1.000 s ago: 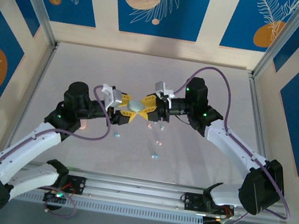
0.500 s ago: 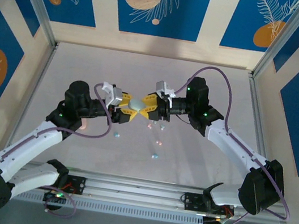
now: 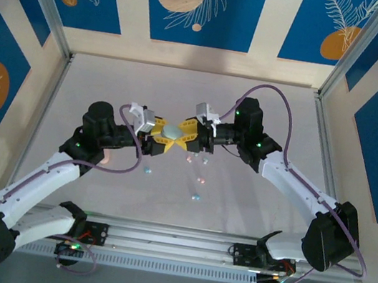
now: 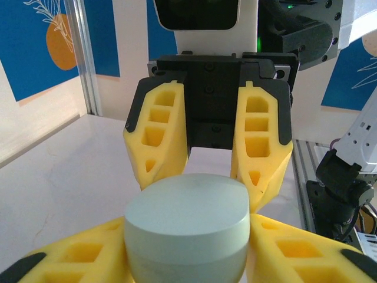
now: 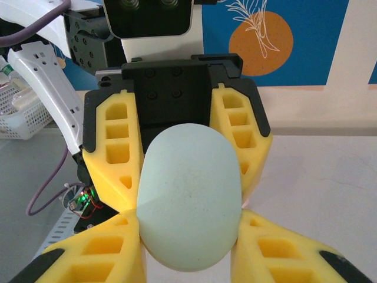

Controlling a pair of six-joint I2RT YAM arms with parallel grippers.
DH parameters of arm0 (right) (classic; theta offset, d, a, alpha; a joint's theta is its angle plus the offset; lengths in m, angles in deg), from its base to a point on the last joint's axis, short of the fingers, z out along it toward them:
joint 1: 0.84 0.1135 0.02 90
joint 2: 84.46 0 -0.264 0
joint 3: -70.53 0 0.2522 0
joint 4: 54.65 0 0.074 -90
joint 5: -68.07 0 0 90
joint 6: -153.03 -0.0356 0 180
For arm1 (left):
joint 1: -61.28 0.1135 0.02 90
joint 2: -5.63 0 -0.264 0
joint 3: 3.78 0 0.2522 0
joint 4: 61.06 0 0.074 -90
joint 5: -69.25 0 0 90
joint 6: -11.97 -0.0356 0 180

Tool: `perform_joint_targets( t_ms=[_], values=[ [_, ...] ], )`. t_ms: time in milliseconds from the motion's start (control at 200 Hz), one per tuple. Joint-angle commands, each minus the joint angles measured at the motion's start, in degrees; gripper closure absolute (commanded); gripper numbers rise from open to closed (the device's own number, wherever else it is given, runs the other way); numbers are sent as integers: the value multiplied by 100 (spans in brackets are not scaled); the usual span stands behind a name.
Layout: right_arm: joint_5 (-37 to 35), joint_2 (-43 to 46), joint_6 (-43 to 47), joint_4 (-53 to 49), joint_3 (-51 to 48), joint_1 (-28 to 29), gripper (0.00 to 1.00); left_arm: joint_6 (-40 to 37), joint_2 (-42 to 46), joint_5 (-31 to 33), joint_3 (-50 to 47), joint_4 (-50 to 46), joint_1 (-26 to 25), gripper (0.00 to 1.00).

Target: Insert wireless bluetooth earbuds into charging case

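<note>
Left end effector (image 3: 163, 140) closing on mint case (image 3: 173, 133).

This is a robot lab test cell. A white table (image 3: 183, 90) is boxed in by aluminium frame posts (image 3: 47, 10) at 10 and 2 o'clock. Printed blue-and-beige backdrop panels (image 3: 197, 5) stand around it from 9 to 3, and an extruded aluminium mounting rail (image 3: 172, 242) runs along 6 o'clock.

White table (image 3: 183, 90) amid blue leaf-print panels (image 3: 231, 18); white basket (image 5: 17, 118) beyond.
</note>
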Motion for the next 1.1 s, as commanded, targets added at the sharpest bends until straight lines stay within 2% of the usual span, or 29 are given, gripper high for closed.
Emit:
perform_joint_targets(
  t_ms=[0, 175, 420, 525, 655, 800, 890, 1095],
  values=[
    [-192, 98, 56, 160, 9, 29, 66, -58, -27, -427, 173, 109, -28, 60],
    [-120, 72, -184, 184, 52, -12, 64, -305, -5, -413, 165, -54, -33, 66],
    [-247, -36, -1654, 105, 254, -311, 50, -638, 60, -457, 138, -158, -34, 71],
    [-247, -55, -2026, 80, 268, -418, 45, -633, 67, -440, 112, -86, -34, 71],
    [-440, -72, -2236, -104, 347, -428, 40, -458, 69, -414, 45, 205, -34, 72],
    [-928, -126, -2480, -572, 589, -411, 39, -187, 96, -396, -97, 593, -34, 73],
    [-992, -121, -2580, -669, 646, -390, 39, -46, 111, -337, -188, 764, -34, 73],
    [-1139, 46, -2652, -903, 724, -278, 36, 490, 149, 183, -499, 1477, -34, 73]
  ],
)
